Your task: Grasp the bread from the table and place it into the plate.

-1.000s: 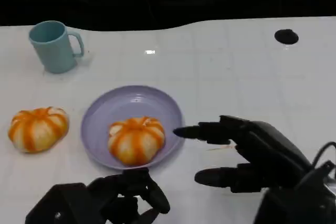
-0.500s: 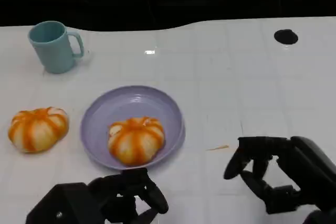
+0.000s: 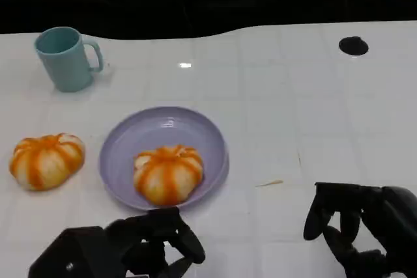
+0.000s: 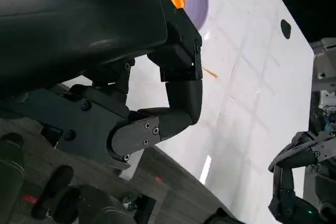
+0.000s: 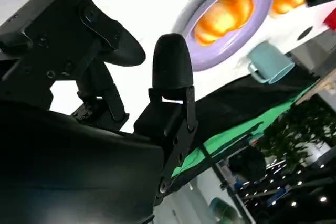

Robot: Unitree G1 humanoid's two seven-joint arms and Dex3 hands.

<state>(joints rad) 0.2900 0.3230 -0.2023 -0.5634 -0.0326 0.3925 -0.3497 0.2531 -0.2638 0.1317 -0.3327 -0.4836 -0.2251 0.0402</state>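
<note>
One orange-striped bread (image 3: pixel 168 174) lies in the lilac plate (image 3: pixel 130 136); the right wrist view shows this bread (image 5: pixel 226 14) in the plate (image 5: pixel 262 1) too. A second bread (image 3: pixel 47 159) sits on the table left of the plate. My left hand (image 3: pixel 140 247) is low at the front, just before the plate, fingers curled in on nothing; the left wrist view shows the left hand (image 4: pixel 157 93) the same way. My right hand (image 3: pixel 361 229) hovers at the front right, well clear of the plate, fingers bent down and curled closed, holding nothing.
A teal mug (image 3: pixel 65 56) stands at the back left. A black round hole (image 3: pixel 354 45) marks the table at the back right. A thin sliver (image 3: pixel 270 183) lies right of the plate. The white table ends against darkness at the back.
My right hand has drawn back from the plate's right rim toward the front right, and its outstretched fingers have bent downward. The breads, the plate and the left hand have not moved.
</note>
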